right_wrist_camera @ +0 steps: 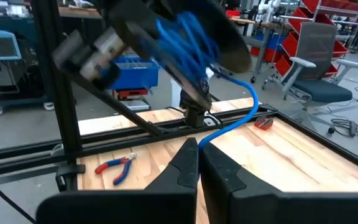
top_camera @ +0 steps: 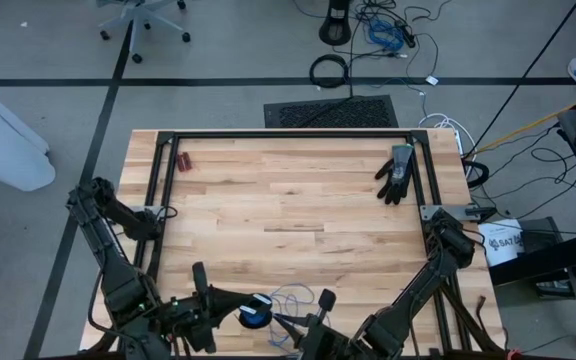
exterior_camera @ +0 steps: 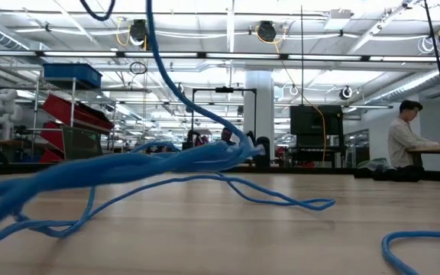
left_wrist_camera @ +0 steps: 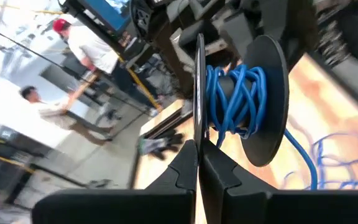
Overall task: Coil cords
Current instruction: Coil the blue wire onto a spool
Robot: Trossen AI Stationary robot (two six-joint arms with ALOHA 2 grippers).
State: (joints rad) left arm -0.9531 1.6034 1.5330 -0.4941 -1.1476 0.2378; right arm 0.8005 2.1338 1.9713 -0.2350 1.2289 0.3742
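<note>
Judged from here, winding goes best with steady tension, each turn laid between the flanges of the black plastic spool (top_camera: pixel 255 314). Left of the spool, the left gripper (left_wrist_camera: pixel 199 163) is clenched on its flange rim. The thin blue cord (left_wrist_camera: pixel 236 99) is partly wound, its slack trailing right across the wooden table (top_camera: pixel 288 190). Right of the spool, the right gripper (right_wrist_camera: pixel 199 154) is clenched, the cord passing just beyond its tips; whether pinched, I cannot tell.

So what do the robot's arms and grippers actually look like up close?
Both arms are dark, almost black, built of chunky jointed segments. The left arm and right arm rise from the table's two sides. Each ends in a two-finger gripper: the left gripper and right gripper have matte black, wedge-shaped fingers tapering to narrow tips from a broad flat base. No markings are readable.
</note>
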